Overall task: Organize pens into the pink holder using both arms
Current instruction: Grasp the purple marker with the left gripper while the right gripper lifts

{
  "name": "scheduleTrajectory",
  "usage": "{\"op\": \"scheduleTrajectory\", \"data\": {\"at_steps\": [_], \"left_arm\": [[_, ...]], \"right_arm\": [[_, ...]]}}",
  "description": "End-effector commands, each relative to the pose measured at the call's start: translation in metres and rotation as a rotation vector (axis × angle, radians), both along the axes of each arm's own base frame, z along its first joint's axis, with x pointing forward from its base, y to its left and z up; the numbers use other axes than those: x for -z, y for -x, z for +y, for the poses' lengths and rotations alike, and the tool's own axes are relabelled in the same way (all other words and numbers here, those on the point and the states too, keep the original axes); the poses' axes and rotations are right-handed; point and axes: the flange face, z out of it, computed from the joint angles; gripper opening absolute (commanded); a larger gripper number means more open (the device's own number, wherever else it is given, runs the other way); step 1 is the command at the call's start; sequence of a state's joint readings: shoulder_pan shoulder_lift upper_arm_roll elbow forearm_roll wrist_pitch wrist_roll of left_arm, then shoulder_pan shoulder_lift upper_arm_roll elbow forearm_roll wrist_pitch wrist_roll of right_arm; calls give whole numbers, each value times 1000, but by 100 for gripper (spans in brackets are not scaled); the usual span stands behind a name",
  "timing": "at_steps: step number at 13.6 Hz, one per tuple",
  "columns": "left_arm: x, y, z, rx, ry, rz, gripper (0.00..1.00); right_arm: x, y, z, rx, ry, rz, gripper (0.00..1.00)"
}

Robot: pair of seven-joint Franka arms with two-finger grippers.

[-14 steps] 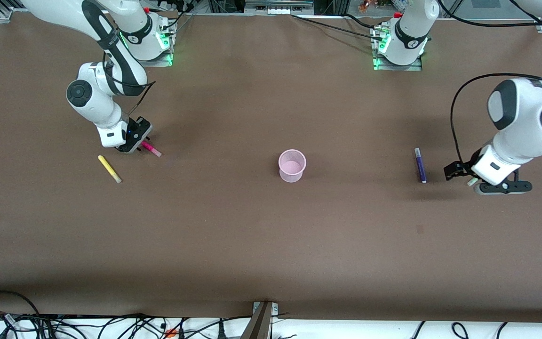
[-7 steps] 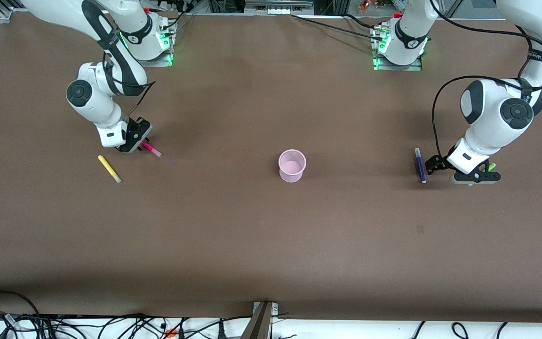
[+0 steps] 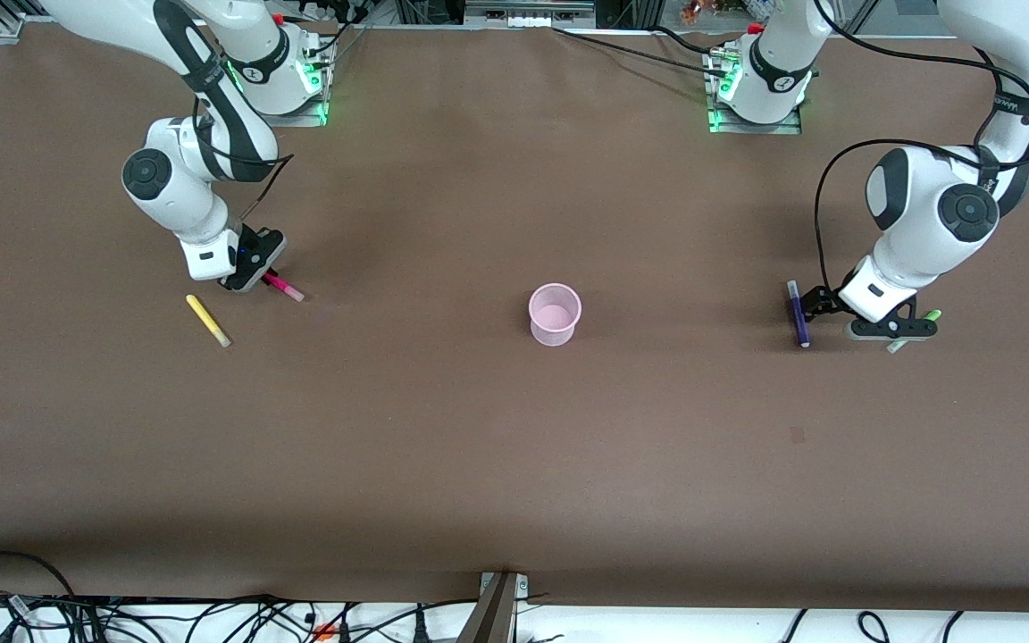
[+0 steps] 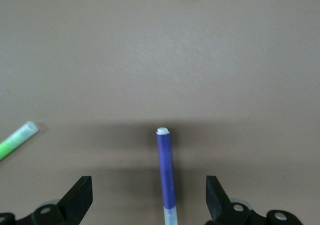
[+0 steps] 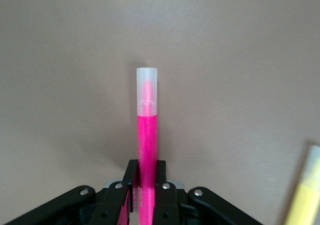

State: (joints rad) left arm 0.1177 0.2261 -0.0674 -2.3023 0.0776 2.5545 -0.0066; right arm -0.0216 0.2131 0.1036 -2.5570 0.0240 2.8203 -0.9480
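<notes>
Right gripper (image 5: pixel 145 197) is pinching the magenta pink pen (image 5: pixel 147 150) down at the right arm's end of the table, fingers pressed in on the barrel, pale cap sticking out past the tips. From the front the pen looks like it's sitting at table level or barely off it, can't really say which. Yellow pen (image 3: pixel 208 321) is lying just beside it, a bit nearer the front camera, untouched.

Left gripper (image 4: pixel 149 200) is hanging low over the dark purple pen (image 4: pixel 165 175) at the left arm's end, jaws spread wide with the pen running right between them, not touching either finger as far as I can see. Light green pen (image 4: pixel 16 140) is lying close by, partly tucked under the gripper in the front view.

Pink holder (image 3: pixel 555 314) is standing upright mid-table, well apart from both arms, and it's looking empty.

So progress-wise: nothing is in the cup yet. I'm reading it as one pen grabbed, one lined up for a grab, two waiting. All four drops are left to do.
</notes>
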Motion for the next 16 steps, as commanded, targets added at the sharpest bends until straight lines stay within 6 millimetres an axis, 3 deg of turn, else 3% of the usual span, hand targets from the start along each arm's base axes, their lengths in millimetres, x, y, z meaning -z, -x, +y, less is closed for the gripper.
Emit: {"op": "scheduleTrajectory", "data": {"at_steps": [1,4,8,11,12,13,15,16], "left_arm": [[-2,10,-6,41,-9,-5,100],[21,11,-8,49,-2,43,100],[57,-3,-8,49,9,79,100],[59,-21,-8,51,11,61,100],[63,-27,-7,49,13,61,100],[69,-29,-7,47,15,66,92],[74,-30,-3,39,16,71,65],[74,-30,-1,35,17,72,57]], "right_arm": [[-31,-5,0,-32,4,-57,0],[-61,-22,5,-39,5,-70,0],[-131,-70,42,-101,0,-34,0],[-192,-116,77,-161,88,42,0],[-207,-125,98,-164,119,59,0],[-222,-133,125,-165,134,50,0],[-238,-142,174,-159,165,45,0],[-245,-144,202,-160,168,21,0]]}}
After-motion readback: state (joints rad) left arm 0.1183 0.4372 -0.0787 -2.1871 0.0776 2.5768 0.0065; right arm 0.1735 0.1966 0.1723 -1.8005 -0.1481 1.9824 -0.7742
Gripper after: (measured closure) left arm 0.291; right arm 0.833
